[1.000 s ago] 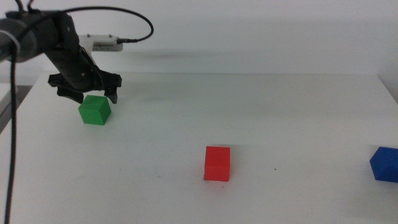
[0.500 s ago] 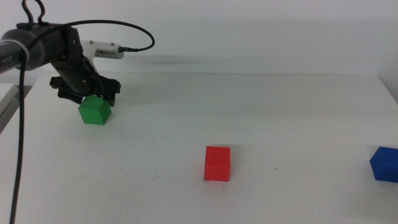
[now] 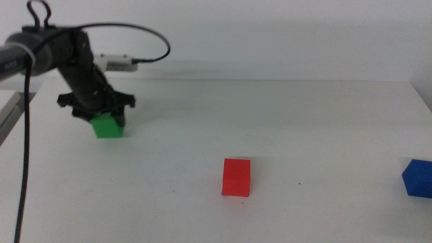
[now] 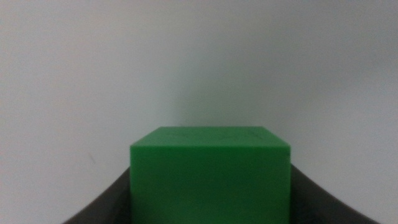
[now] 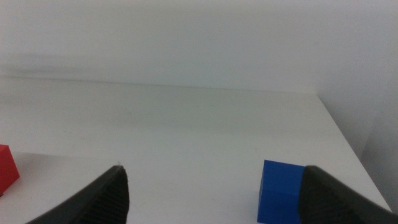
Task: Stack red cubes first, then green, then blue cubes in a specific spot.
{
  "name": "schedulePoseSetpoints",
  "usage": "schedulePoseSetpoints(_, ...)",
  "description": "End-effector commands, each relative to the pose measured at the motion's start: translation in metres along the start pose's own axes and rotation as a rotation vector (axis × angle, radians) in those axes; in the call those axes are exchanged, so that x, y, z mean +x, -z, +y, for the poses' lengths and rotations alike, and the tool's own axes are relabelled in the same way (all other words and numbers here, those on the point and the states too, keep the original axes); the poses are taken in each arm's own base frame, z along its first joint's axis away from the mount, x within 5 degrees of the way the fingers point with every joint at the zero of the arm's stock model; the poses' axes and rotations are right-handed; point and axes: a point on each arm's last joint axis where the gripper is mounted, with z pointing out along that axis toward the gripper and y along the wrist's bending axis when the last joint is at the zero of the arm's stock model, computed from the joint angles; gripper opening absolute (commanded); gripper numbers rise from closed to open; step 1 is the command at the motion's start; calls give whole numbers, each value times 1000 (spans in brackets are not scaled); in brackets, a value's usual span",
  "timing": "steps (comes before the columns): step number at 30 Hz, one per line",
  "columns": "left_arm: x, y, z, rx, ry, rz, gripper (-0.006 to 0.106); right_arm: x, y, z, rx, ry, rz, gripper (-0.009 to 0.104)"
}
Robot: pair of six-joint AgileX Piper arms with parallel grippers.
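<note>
Since the earlier frames the left arm has dropped lower over the green cube [image 3: 107,126], so its left end effector [image 3: 99,115] now straddles the cube instead of hovering above it, and the cube sits squarer than before.

The white desk [image 3: 270,121] carries all three cubes, well apart: green at far left, the red cube [image 3: 236,177] near the middle, the blue cube [image 3: 418,178] at the right edge. Red appears already placed, so the step in hand looks like grasping green. The next move probably calls for lifting and carrying it squarely above red.

The left arm reaches in from the left, wrist bent steeply downward. In its wrist view the cube fills the gap between the jaws; they have closed on it. The right end effector [image 5: 211,186] waits with jaws apart, near the blue cube.
</note>
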Motion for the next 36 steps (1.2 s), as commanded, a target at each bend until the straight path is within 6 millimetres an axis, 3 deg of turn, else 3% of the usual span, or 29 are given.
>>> schedulePoseSetpoints(1,6,46,-37,41,15,-16,12,0,0,-1,9,6,-11,93)
schedulePoseSetpoints(6,52,109,-160,65,5,-41,10,0,0,-1,9,6,-11,93)
schedulePoseSetpoints(9,83,118,-212,58,-13,-47,10,0,0,-1,9,6,-11,93)
schedulePoseSetpoints(12,106,113,-241,25,-23,-64,10,0,0,-1,9,6,-11,93)
schedulePoseSetpoints(17,124,96,-254,28,-23,-88,10,0,0,-1,9,6,-11,93)
schedulePoseSetpoints(36,126,54,-259,72,-39,-59,10,0,0,-1,9,6,-11,93)
